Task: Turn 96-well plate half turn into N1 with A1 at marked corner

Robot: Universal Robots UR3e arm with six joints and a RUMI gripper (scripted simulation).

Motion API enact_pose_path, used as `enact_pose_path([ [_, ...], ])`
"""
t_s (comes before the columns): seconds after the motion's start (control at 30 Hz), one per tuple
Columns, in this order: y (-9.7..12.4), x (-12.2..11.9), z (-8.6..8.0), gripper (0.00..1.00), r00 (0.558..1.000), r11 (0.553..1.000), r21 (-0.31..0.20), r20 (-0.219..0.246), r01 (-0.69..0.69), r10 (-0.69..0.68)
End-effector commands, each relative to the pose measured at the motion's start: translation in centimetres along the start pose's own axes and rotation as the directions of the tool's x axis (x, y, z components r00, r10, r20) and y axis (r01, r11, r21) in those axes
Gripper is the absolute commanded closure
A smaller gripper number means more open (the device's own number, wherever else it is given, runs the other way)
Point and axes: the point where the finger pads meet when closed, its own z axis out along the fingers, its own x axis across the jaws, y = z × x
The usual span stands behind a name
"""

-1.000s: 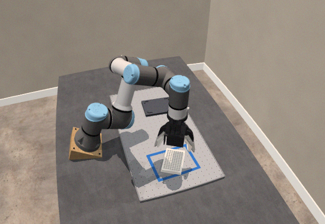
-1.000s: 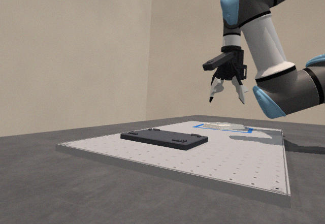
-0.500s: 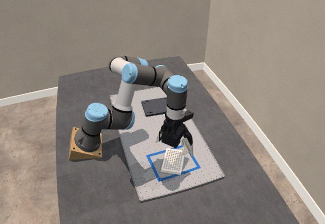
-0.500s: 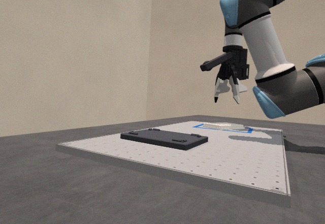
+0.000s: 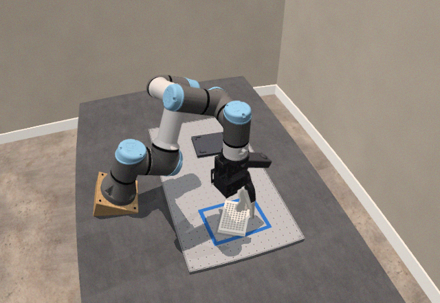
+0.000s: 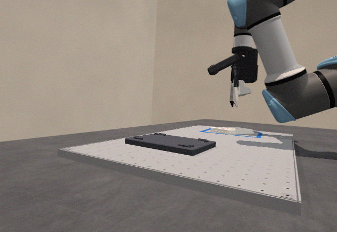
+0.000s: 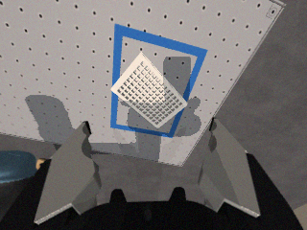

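Observation:
The white 96-well plate (image 5: pixel 232 218) (image 6: pixel 231 130) (image 7: pixel 149 88) lies on the pegboard inside the blue outline, turned at an angle to it and overlapping its line at places. Its cut corner is too small to tell. The dark nest N1 (image 5: pixel 207 145) (image 6: pixel 168 143) holds no plate; small locators stand at its corners, and part of it is hidden behind the arm in the top view. My gripper (image 5: pixel 245 213) (image 6: pixel 234 105) (image 7: pixel 150 120) is open and empty, pointing down high above the board near the plate. The wrist view shows the plate beyond the fingertips.
The blue outline (image 5: pixel 208 226) (image 6: pixel 259 135) (image 7: pixel 115 57) is marked on the grey pegboard (image 5: pixel 280 221) (image 6: pixel 245 167) (image 7: pixel 48 62). The nest stands farther back on the same board. The arm's wooden base block (image 5: pixel 115 209) stands left of the board.

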Motion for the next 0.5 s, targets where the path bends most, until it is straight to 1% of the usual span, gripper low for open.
enact_pose_path([
  [0.0, -0.03, 0.04, -0.05, 0.00, 0.989, 0.989, -0.013, -0.007, -0.146, 0.145],
  [0.03, -0.03, 0.04, -0.05, 0.00, 0.989, 0.989, -0.013, -0.007, -0.146, 0.145],
  [0.1, -0.04, 0.04, -0.05, 0.00, 0.977, 0.977, -0.012, -0.008, -0.211, 0.211],
  [0.23, -0.03, 0.04, -0.05, 0.00, 0.941, 0.941, -0.011, -0.009, -0.339, 0.339],
  [0.33, -0.03, 0.04, -0.05, 0.00, 0.902, 0.902, -0.010, -0.010, -0.431, 0.431],
  [0.47, -0.04, 0.04, -0.05, 0.00, 0.837, 0.837, -0.009, -0.012, -0.548, 0.547],
])
